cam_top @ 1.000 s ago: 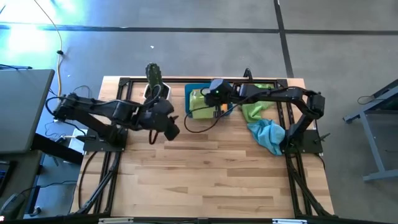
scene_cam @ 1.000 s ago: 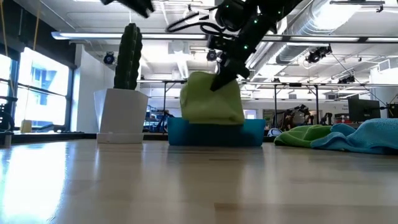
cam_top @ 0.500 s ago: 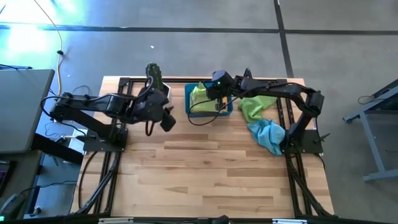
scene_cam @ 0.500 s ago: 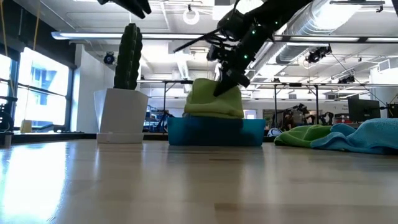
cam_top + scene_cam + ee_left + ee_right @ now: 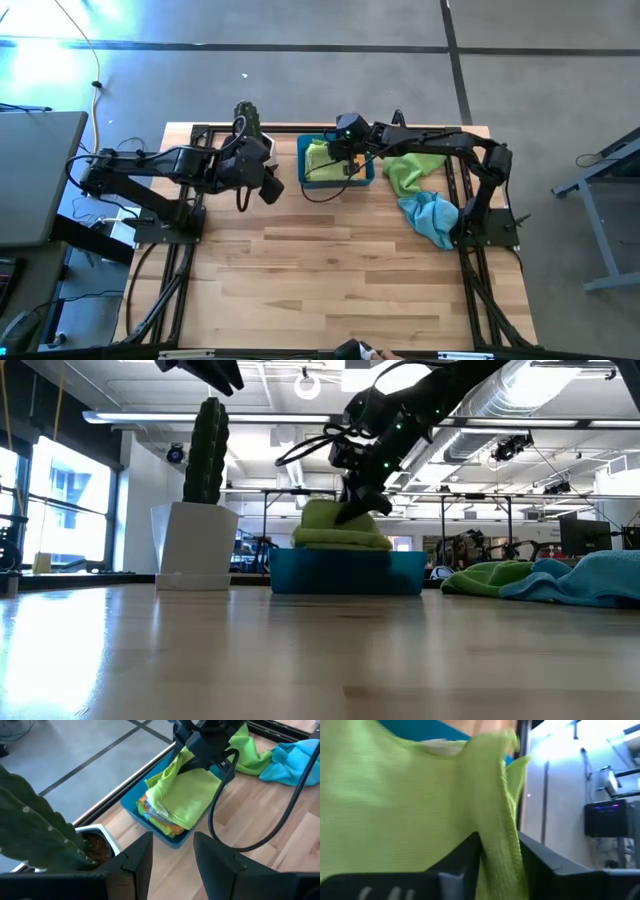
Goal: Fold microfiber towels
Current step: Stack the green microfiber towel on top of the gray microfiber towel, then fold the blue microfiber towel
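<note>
A folded lime green towel (image 5: 322,158) lies on a stack of folded cloths in the blue bin (image 5: 300,172) at the table's far middle. In the low view the towel (image 5: 335,532) humps above the bin's rim (image 5: 345,572). My right gripper (image 5: 352,512) is over the bin, opening to release this towel. My left gripper (image 5: 268,188) hovers open and empty left of the bin, near the cactus pot. A second lime green towel (image 5: 410,172) and a light blue towel (image 5: 430,215) lie crumpled on the table right of the bin. My right gripper is letting go of a raised fold of the lime green towel (image 5: 495,840) between its two parted fingers (image 5: 457,857), near the towel's upper edge (image 5: 182,760). The fingers slant down from the table's right side. The rest of the towel lies on the stack in the bin, slack.
A cactus in a white pot (image 5: 247,125) stands at the far edge, left of the bin and close to my left gripper. Yellow and orange cloth edges (image 5: 160,820) show under the green towel. The bare wooden table (image 5: 340,270) stretches toward the near edge.
My right gripper has gone down and toward the table's far edge with the lime green towel. The towel hung in front of the bin and now lies on the stack inside it. My left gripper has drawn back toward the far edge, nearer the cactus.
</note>
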